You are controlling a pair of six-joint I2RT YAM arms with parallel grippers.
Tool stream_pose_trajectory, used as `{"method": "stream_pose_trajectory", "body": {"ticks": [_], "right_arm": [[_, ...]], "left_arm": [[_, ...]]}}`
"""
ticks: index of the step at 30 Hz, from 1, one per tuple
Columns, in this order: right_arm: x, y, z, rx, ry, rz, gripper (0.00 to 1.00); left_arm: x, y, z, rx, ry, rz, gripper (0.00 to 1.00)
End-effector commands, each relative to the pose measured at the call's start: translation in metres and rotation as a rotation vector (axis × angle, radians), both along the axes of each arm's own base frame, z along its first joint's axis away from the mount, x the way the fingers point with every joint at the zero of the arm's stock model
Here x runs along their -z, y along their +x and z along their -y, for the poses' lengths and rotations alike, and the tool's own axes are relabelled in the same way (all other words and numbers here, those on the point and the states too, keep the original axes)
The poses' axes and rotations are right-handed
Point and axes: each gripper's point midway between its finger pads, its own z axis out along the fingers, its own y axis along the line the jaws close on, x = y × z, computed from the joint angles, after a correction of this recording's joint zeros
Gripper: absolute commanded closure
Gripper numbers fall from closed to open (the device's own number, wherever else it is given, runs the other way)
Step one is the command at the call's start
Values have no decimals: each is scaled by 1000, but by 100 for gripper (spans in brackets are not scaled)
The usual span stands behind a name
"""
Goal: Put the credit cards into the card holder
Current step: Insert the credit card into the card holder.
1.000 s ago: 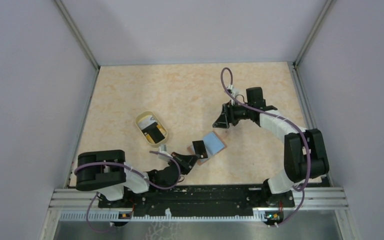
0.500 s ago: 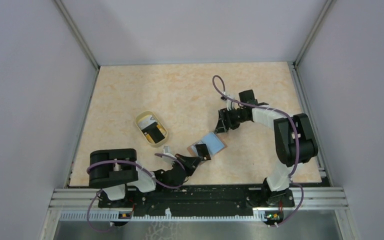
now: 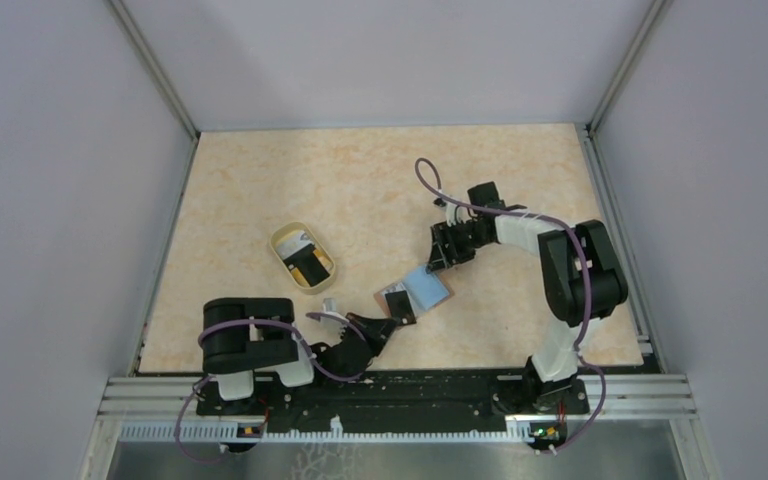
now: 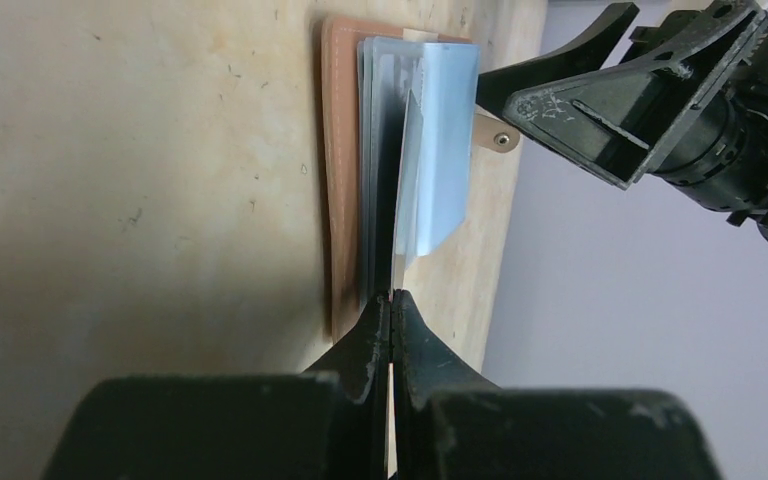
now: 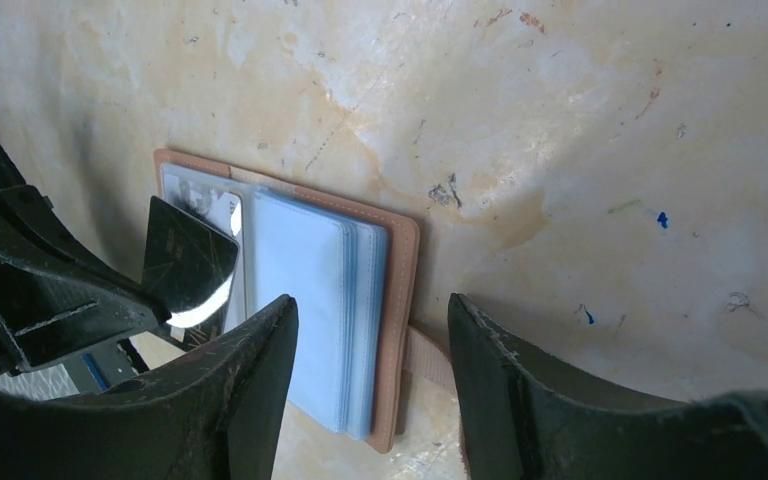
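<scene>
The card holder (image 3: pixel 428 287) lies open on the table, brown outside with light blue sleeves; it also shows in the left wrist view (image 4: pixel 342 190) and the right wrist view (image 5: pixel 310 300). My left gripper (image 3: pixel 387 322) is shut on a dark, glossy credit card (image 3: pixel 397 303), seen edge-on (image 4: pixel 393 270), with its far end over the holder's left page (image 5: pixel 188 262). My right gripper (image 3: pixel 442 252) is open, its jaws (image 5: pixel 371 310) standing wide just above the holder's far edge and touching nothing.
A translucent yellowish oval cup (image 3: pixel 282 252) stands left of the holder with another dark card (image 3: pixel 308 264) in it. The holder's strap with a snap (image 4: pixel 495 135) sticks out on its far side. Grey walls enclose the table.
My right gripper has moved down, closer to the holder. My left gripper has moved down with the card, and the holder has hardly moved.
</scene>
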Motion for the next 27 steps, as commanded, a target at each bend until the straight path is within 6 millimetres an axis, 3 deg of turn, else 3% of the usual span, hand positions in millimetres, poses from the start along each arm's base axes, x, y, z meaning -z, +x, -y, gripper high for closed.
{"method": "stream_pose_trajectory", "body": {"ticks": [1, 16, 27], "right_arm": [[-3, 13, -5, -10, -15, 31, 43], [3, 8, -7, -24, -24, 8, 44], [6, 5, -8, -32, -24, -12, 45]], "left_arm": [[-10, 5, -6, -37, -45, 49, 100], [-23, 10, 4, -10, -79, 118, 100], [-18, 15, 10, 0, -91, 108, 100]]}}
